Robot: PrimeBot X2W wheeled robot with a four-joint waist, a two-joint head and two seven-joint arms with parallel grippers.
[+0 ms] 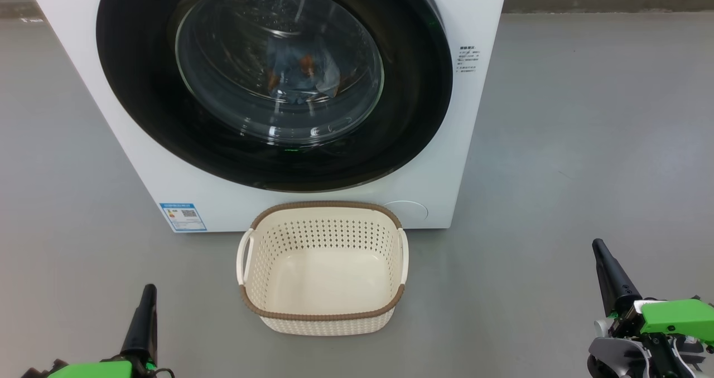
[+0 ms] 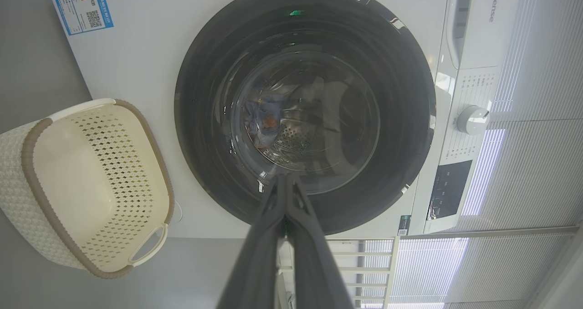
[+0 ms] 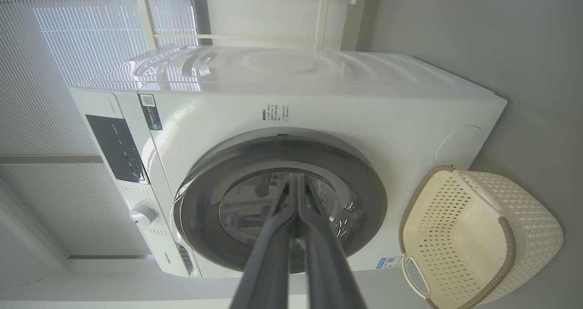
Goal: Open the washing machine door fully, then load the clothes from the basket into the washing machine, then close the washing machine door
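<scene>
**Washer shut, clothes behind the glass, both grippers held apart from it**

We look down at a big white washing machine (image 1: 156,171) standing on a grey floor (image 1: 558,144). Its round washing machine door (image 1: 413,105), with a wide glossy black rim, sits closed against the front. Through the bulging glass we see the clothes (image 1: 304,74), a blue bundle with orange specks, lying inside the drum.

On the floor just in front of the machine stands the cream basket (image 1: 323,205) with its brown rim band. One long side nearly meets the machine's lower edge.

Our left gripper (image 1: 148,291) rises at the lower left and our right gripper (image 1: 599,247) at the lower right. The basket lies between them, apart from both, a little nearer the left one.

In the left wrist view the two dark fingers (image 2: 268,245) are pressed together with nothing between them, and their tips line up with the lower edge of the door glass. In the right wrist view the fingers (image 3: 273,245) are likewise pressed together on nothing and point at the door glass. Neither pair touches the door, the basket or the clothes
</scene>
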